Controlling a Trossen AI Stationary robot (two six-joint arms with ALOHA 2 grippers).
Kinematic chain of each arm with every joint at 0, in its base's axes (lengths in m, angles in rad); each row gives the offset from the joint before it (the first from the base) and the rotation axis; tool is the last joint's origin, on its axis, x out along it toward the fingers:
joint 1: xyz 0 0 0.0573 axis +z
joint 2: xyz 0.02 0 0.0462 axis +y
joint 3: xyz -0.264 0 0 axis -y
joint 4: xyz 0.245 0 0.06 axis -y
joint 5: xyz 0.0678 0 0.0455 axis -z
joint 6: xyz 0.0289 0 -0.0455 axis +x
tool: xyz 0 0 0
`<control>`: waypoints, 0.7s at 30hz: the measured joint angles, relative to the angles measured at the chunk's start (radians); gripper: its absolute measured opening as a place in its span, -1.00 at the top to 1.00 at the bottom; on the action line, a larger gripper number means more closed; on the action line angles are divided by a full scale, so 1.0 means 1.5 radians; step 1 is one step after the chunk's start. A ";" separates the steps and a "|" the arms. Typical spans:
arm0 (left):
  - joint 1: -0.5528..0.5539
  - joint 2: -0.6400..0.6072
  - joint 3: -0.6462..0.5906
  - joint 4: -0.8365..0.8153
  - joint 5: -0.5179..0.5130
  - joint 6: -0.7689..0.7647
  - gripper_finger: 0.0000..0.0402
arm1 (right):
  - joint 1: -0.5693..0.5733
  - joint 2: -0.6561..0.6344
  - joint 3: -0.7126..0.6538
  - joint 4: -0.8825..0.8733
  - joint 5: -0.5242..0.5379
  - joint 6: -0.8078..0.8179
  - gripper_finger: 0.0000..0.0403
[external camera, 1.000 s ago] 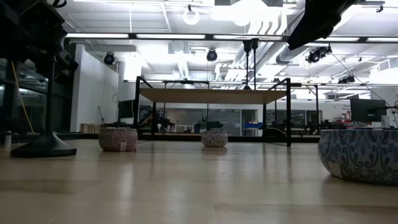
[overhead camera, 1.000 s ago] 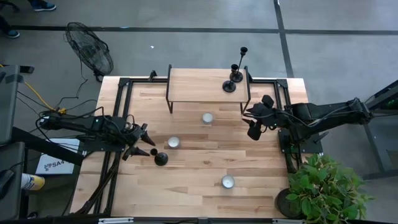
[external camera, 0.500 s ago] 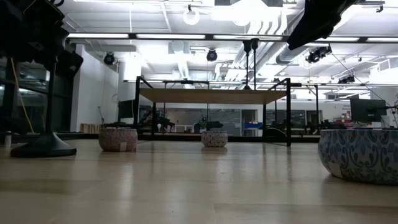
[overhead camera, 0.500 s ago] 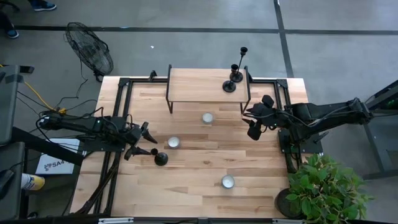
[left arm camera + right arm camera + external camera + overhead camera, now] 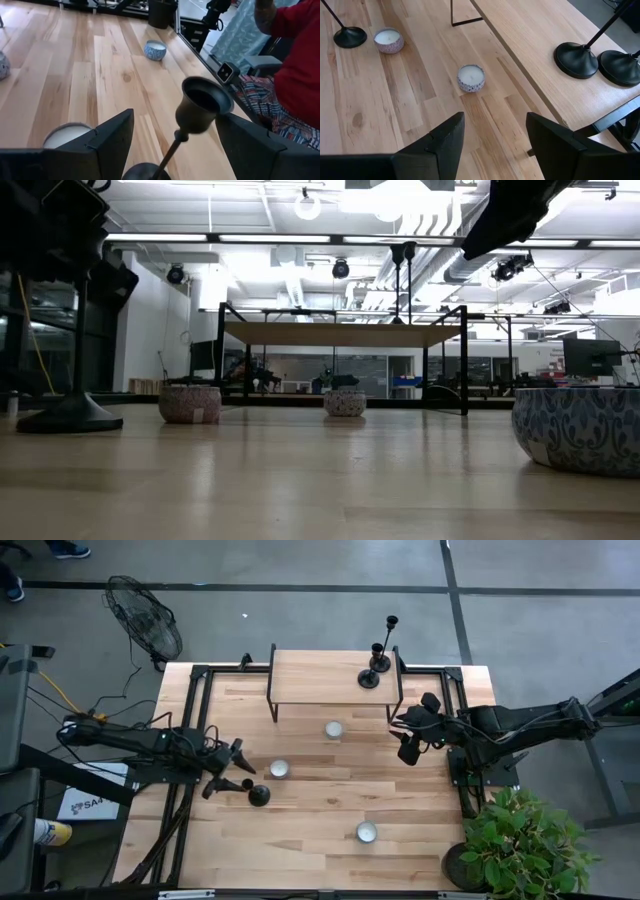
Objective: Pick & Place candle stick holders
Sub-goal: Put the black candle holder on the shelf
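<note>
One black candlestick (image 5: pixel 259 795) stands upright on its round base on the table, left of centre. In the left wrist view its cup (image 5: pixel 205 102) and thin stem rise between my fingers. My left gripper (image 5: pixel 240 767) is open, with a finger on either side of the candlestick's upper part, and touches nothing. Two more candlesticks (image 5: pixel 376 668) stand on their bases on the raised wooden shelf (image 5: pixel 320 675) at the far side. My right gripper (image 5: pixel 410 735) hovers open and empty in front of the shelf's right end.
Three small candle jars sit on the table: one (image 5: pixel 333 729) near the shelf, one (image 5: pixel 279 769) beside the candlestick, one (image 5: pixel 366 832) near the front. A potted plant (image 5: pixel 520 845) stands at the front right corner. A person in red (image 5: pixel 295 65) shows beyond the table edge.
My left gripper has moved a little toward the table's right, closing in on the standing candlestick, still open. The candlestick has stayed in place.
</note>
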 joint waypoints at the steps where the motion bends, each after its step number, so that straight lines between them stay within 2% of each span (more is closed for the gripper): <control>1: 0.000 0.009 0.000 0.008 0.001 0.000 -0.37 | 0.000 0.000 0.000 0.000 0.000 0.000 -0.04; 8: 0.000 0.053 0.000 0.023 0.023 0.000 -0.37 | 0.000 0.000 0.000 0.000 0.000 0.000 -0.04; 15: 0.000 0.068 0.000 0.116 0.039 0.013 -0.37 | 0.000 0.000 0.000 0.000 0.000 0.000 -0.03; 21: 0.000 0.069 0.000 0.104 0.048 0.031 -0.37 | 0.000 0.000 0.000 0.000 0.000 0.000 -0.03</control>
